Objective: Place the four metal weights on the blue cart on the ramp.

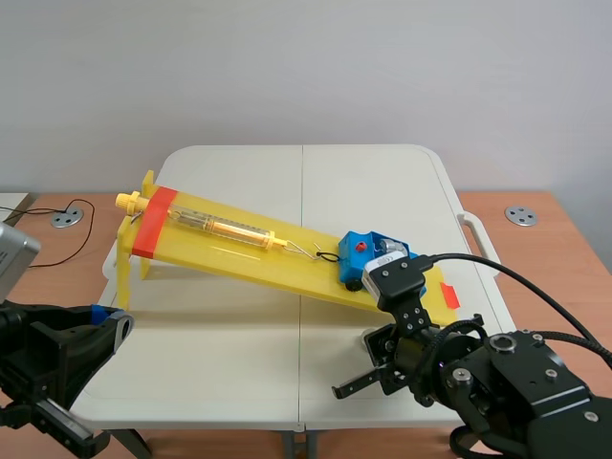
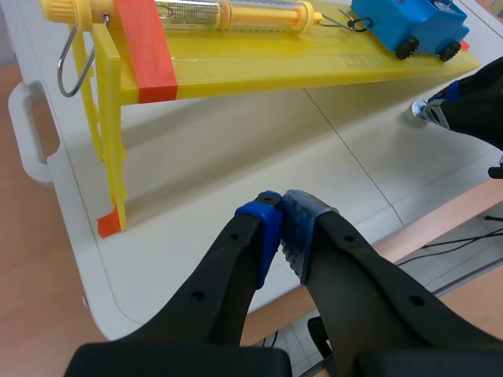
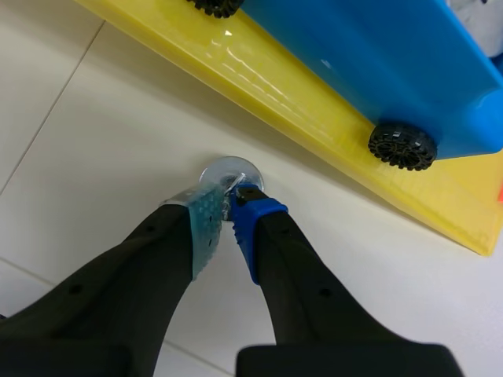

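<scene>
A blue cart (image 1: pixel 366 256) with black wheels stands near the low end of the yellow ramp (image 1: pixel 239 251), hooked to a spring scale (image 1: pixel 222 226). In the right wrist view my right gripper (image 3: pixel 228 206) is shut on a round silver metal weight (image 3: pixel 228 172) that rests on the white table just in front of the ramp's edge, below the cart (image 3: pixel 377 55). The same weight (image 2: pixel 425 111) shows in the left wrist view beside the right arm. My left gripper (image 2: pixel 281 208) is shut on nothing, well above the table's near left corner. Something pale sits on the cart's top; I cannot make it out.
The ramp's high end stands on yellow legs (image 2: pixel 106 133) with a red tape band (image 1: pixel 153 222) and a metal hook (image 2: pixel 67 63). The white folding table (image 1: pixel 239 363) sits on a wooden desk (image 1: pixel 48 263), where a black cable runs at the left.
</scene>
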Robot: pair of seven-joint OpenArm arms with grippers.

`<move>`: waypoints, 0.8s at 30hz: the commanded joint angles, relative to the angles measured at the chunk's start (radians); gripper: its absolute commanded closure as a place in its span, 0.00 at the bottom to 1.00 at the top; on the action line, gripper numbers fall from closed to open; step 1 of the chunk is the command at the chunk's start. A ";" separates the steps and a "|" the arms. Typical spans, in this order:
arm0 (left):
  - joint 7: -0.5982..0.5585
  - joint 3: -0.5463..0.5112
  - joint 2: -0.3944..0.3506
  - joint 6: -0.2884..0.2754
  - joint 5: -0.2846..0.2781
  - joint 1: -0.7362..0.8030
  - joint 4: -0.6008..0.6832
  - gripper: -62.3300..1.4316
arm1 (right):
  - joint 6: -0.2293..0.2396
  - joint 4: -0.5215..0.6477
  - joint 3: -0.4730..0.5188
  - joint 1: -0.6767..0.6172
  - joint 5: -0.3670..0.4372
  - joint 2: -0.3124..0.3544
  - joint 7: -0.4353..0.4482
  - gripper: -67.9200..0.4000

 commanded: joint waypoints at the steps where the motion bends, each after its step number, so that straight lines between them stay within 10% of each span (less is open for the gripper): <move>1: -0.104 -0.016 0.008 -0.025 -0.051 -0.020 0.069 0.93 | 0.014 0.027 0.023 0.064 0.055 -0.016 0.077 0.95; 13: -0.104 -0.016 0.008 -0.025 -0.051 -0.020 0.069 0.93 | 0.017 0.042 0.023 0.053 0.058 -0.006 0.072 0.98; 24: -0.104 -0.016 0.008 -0.025 -0.051 -0.020 0.069 0.93 | 0.019 0.320 0.037 -0.120 0.090 0.092 0.060 0.98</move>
